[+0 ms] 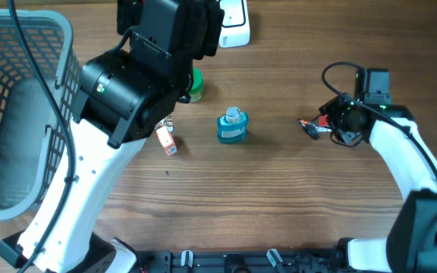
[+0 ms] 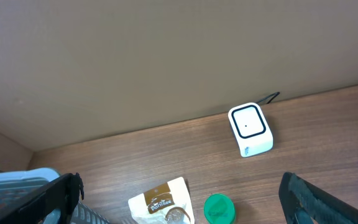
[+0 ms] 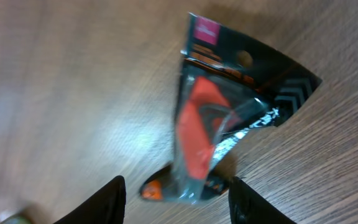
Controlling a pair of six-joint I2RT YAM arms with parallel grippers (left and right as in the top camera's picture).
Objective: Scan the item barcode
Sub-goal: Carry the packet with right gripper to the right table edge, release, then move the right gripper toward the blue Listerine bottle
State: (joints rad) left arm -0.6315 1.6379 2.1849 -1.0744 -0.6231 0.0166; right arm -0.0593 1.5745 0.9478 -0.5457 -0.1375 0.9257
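Currently packet (image 3: pixel 210 112) flat, long axis pointing away from parted right claw (image 3: pixel 178 190).

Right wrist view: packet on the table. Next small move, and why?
Probably close the right end effector on the red-and-black packet: its lower end already lies between the parted fingers, it rests unheld on the table, and scanning needs it lifted.

A white scanner (image 2: pixel 250 129) stands by the wall (image 2: pixel 166 56), with a green lid (image 2: pixel 219 208) and brown-labelled packet (image 2: pixel 160 200) nearer.
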